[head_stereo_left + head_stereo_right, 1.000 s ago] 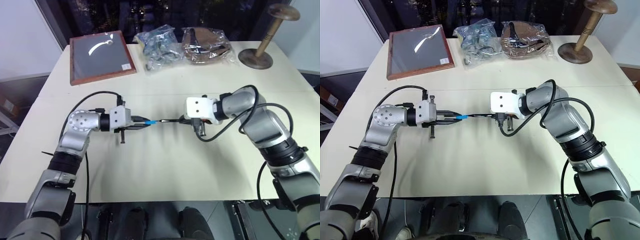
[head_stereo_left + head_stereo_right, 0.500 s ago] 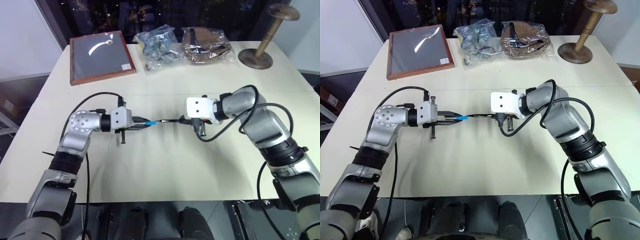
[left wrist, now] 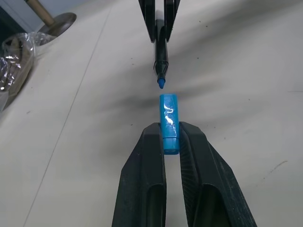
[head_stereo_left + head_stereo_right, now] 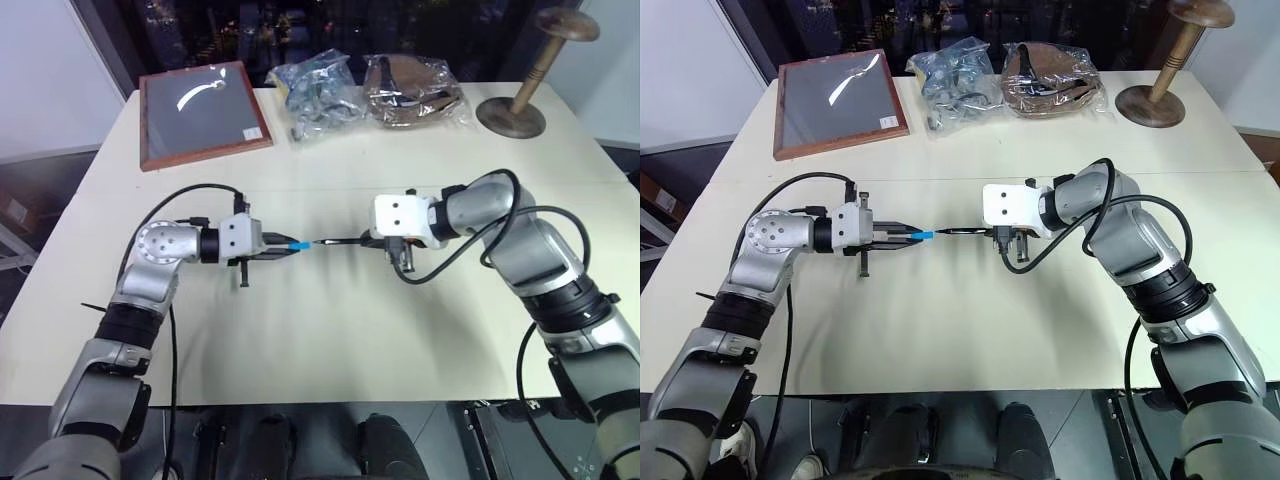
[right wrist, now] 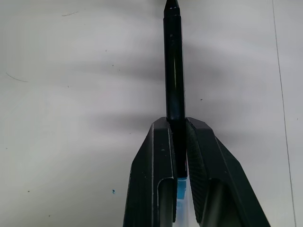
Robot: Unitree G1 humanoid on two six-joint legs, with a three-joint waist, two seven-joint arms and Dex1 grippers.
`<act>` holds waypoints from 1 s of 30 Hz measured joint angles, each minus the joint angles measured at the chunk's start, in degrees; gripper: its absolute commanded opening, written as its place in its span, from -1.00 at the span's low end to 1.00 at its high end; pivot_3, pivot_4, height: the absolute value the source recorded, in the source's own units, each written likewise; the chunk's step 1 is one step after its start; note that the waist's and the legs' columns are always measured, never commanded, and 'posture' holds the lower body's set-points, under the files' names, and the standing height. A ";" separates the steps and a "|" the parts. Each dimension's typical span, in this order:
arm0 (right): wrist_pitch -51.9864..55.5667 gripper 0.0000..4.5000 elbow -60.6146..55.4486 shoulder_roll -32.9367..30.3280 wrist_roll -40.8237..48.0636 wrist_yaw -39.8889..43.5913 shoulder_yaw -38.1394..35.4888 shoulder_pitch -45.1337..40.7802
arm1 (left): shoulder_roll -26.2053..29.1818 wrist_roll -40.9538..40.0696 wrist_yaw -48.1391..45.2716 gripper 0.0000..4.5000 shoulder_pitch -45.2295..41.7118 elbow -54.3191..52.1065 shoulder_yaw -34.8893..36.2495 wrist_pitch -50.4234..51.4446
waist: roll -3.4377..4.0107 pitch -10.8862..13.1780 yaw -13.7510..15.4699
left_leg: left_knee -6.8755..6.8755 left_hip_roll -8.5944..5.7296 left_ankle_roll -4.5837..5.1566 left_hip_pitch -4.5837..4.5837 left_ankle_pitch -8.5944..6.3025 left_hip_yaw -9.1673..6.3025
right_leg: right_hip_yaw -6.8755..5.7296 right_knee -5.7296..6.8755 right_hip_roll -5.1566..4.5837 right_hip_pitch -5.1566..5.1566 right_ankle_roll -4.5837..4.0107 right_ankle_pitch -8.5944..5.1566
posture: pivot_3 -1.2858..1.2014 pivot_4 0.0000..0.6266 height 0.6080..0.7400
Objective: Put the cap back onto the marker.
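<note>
- Left gripper (image 3: 169, 137) was closed on the cap (image 3: 168, 122); the cap's open end projected past the fingertips toward the right arm, above the surface (image 4: 330, 340).
- Right gripper (image 5: 176, 127) was clamped on the marker (image 5: 173, 66), gripping its rear portion with the shaft extending toward the left arm.
- Key relation: the marker's blue tip (image 3: 161, 83) sat just short of the cap's mouth, a small gap between them, not touching. The two long axes ran nearly along one line, with a slight sideways offset visible in the left wrist view.
- Judgement: closing the gap along that shared axis should seat the cap.
- Hard to make out: the marker's rear end sat between the right gripper's fingers, mostly hidden.
</note>
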 measured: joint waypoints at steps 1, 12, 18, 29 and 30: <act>-0.01 -0.98 0.00 0.00 0.00 -0.01 0.00 0.00 | 0.00 0.00 0.02 -1.00 0.00 0.00 0.00 0.00 | 0.00 0.00 0.00 | 0.00 0.00 0.00 0.00 0.00 0.00 | 0.00 0.00 0.00 0.00 0.00 0.00 | 0.03 -0.52 1.00; 0.01 -0.98 0.00 0.11 0.01 -0.09 0.10 0.01 | -0.42 0.00 0.21 -1.00 -0.01 0.00 0.00 0.03 | 0.00 0.00 0.00 | 0.00 0.00 0.00 0.00 0.00 0.00 | 0.00 0.01 0.00 0.00 0.00 0.00 | 0.03 -0.52 1.00; 0.12 -0.98 0.00 0.23 0.02 -0.13 0.34 0.02 | -0.65 0.00 0.44 -1.00 -0.01 -0.01 0.00 0.08 | 0.00 0.00 0.00 | 0.00 0.00 0.00 0.00 0.00 0.00 | 0.00 0.01 0.00 -0.01 0.00 0.00 | 0.03 -0.52 1.00; 0.42 -0.98 0.00 0.72 0.02 -0.13 0.49 0.03 | -0.79 0.00 0.80 -1.00 -0.01 -0.06 0.00 0.18 | 0.00 0.00 0.00 | 0.01 0.00 0.00 0.00 0.00 0.00 | 0.00 0.04 0.00 -0.01 0.00 0.00 | 0.03 -0.52 1.00; 0.47 -0.98 0.00 0.84 0.02 -0.13 0.52 0.03 | -0.79 0.00 0.80 -1.00 -0.01 -0.12 -0.01 0.18 | 0.00 0.00 0.00 | 0.01 0.00 0.00 0.00 0.00 0.00 | 0.00 0.05 0.00 -0.01 0.00 0.00 | 0.03 -0.52 1.00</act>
